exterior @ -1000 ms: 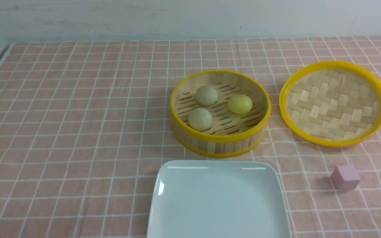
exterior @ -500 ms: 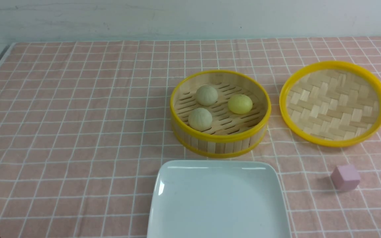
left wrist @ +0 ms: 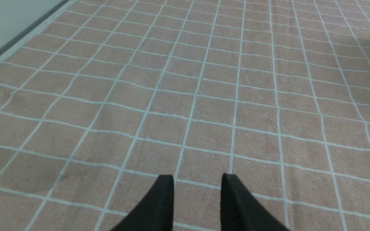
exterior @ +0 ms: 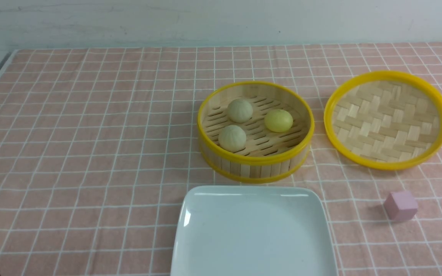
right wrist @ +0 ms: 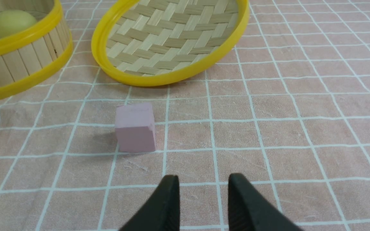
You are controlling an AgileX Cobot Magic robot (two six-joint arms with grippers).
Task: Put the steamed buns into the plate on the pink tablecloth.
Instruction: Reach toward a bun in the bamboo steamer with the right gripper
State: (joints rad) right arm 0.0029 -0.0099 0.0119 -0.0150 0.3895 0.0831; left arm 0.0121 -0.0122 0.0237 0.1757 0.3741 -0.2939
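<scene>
Pink checked tablecloth (exterior: 90, 134) covers the table. I've got all three buns (exterior: 239, 110) inside the bamboo steamer (exterior: 255, 168), just right of table centre. Two are beige, one toward the back and one nearer me (exterior: 232, 138). The yellow one (exterior: 278, 120) is on the right, and none of them touch. The white plate (exterior: 253, 230) sits at the near edge, just in front of the steamer, with a narrow strip of cloth between them. The woven lid (exterior: 388, 120) lies flat toward the right edge, beside the steamer. The pink cube (exterior: 400, 206) is near the front right corner. On my left wrist camera the left gripper (left wrist: 198, 183) is over bare cloth, fingers apart, nothing between them. The right gripper (right wrist: 203, 183) is the same, spread and gripping nothing, with the cube close ahead but not touching.
</scene>
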